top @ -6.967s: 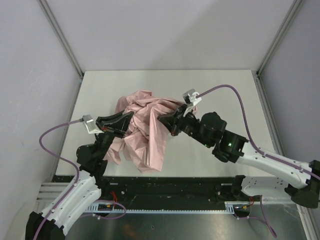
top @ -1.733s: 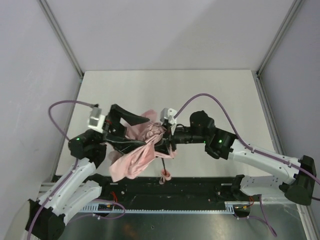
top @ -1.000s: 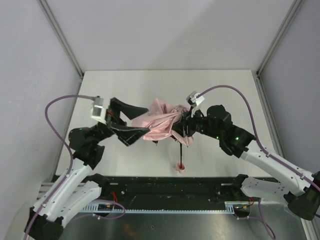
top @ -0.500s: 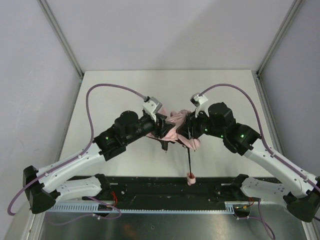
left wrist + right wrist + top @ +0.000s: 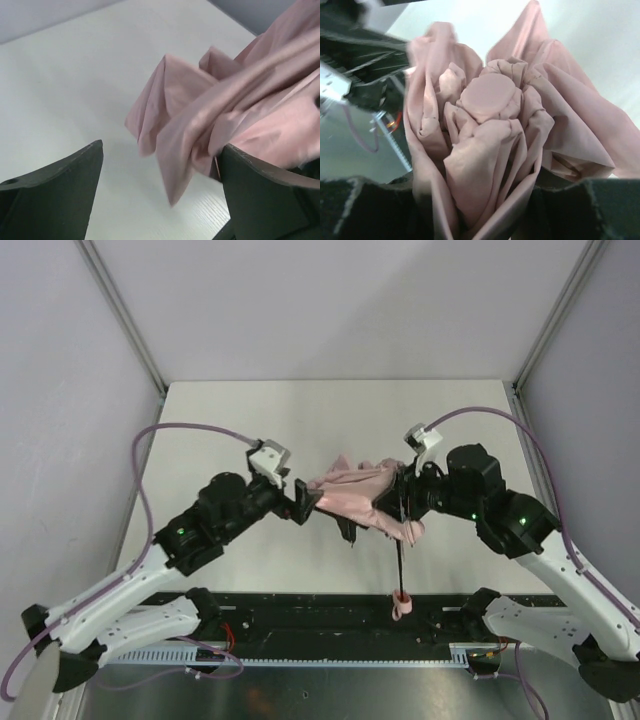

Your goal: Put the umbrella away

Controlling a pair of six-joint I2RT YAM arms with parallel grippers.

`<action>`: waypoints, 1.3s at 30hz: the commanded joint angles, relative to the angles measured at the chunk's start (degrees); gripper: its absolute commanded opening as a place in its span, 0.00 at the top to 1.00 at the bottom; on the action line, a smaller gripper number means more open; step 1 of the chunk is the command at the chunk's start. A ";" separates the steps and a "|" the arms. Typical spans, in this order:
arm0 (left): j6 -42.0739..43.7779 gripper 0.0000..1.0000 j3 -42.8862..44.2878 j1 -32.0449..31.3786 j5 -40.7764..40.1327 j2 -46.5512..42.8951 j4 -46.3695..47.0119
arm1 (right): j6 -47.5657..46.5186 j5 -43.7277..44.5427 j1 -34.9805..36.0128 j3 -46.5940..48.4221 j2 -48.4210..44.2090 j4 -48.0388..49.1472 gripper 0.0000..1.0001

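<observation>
The umbrella (image 5: 355, 495) is a pale pink bunch of fabric lifted above the white table (image 5: 250, 420), between my two arms. Its thin black shaft (image 5: 399, 555) hangs down toward the near edge and ends in a small pink handle (image 5: 400, 606). My right gripper (image 5: 405, 505) is shut on the gathered fabric; in the right wrist view the folds (image 5: 485, 165) fill the space between the jaws (image 5: 480, 215). My left gripper (image 5: 318, 510) stands open at the canopy's left end. A loose fabric tip (image 5: 172, 192) hangs between its wide-apart fingers (image 5: 55, 195) without being pinched.
A black rail (image 5: 330, 615) with cabling runs along the table's near edge, just under the hanging handle. Grey walls and metal frame posts (image 5: 125, 315) close in the table on three sides. Purple cables (image 5: 200, 430) arch over both arms.
The right gripper has carried the umbrella to the right, and the handle has swung that way too. The left gripper has moved a little to the right and now stands open.
</observation>
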 commanded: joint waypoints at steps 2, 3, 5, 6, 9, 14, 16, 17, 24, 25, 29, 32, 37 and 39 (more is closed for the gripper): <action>0.14 0.01 -1.81 2.88 -6.67 -11.21 -4.60 | -5.20 26.55 -0.52 8.73 5.24 0.05 1.00; -0.27 0.01 -2.06 3.25 -6.39 -13.07 -4.90 | -6.60 32.34 -0.63 9.83 6.90 0.49 1.00; -1.49 0.01 -2.63 3.80 -5.61 -16.26 -5.30 | -10.11 43.87 -1.24 12.34 10.96 1.75 1.00; -2.31 0.01 -2.95 3.93 -5.20 -17.66 -5.47 | -12.26 49.00 -1.87 13.83 13.10 2.71 1.00; -5.31 0.01 -4.37 4.15 -3.53 -20.89 -5.51 | -20.75 61.25 -4.56 19.48 20.35 6.17 1.00; -8.64 0.01 -6.72 4.20 -1.10 -25.01 -5.33 | -49.90 75.95 -5.65 22.68 32.63 31.55 1.00; -10.38 0.01 -7.97 4.22 -1.68 -27.23 -5.21 | -67.38 79.71 -4.71 22.67 39.43 47.44 1.00; -11.37 0.01 -8.70 4.18 -2.01 -28.41 -5.24 | -74.21 80.59 -4.17 22.51 43.55 53.90 1.00; -17.77 0.01 -16.15 4.14 -5.46 -41.10 -5.31 | -87.29 79.12 4.03 17.85 62.16 69.59 1.00; -18.40 0.00 -17.10 4.14 -5.75 -42.78 -5.34 | -85.44 78.71 5.43 17.42 64.23 67.13 1.00; -20.58 0.00 -19.71 4.18 -6.16 -46.97 -5.39 | -72.13 75.30 10.23 16.71 69.72 51.55 1.00; -22.67 0.00 -20.32 4.15 -6.71 -46.90 -6.30 | -60.04 69.45 12.81 17.18 72.05 36.08 1.00; -27.81 0.01 -21.51 4.14 -7.72 -44.30 -8.03 | -47.90 53.11 15.12 17.96 74.75 13.42 1.00; -28.92 0.01 -21.82 4.16 -7.33 -42.79 -8.67 | -45.24 44.49 15.44 18.98 75.52 6.23 1.00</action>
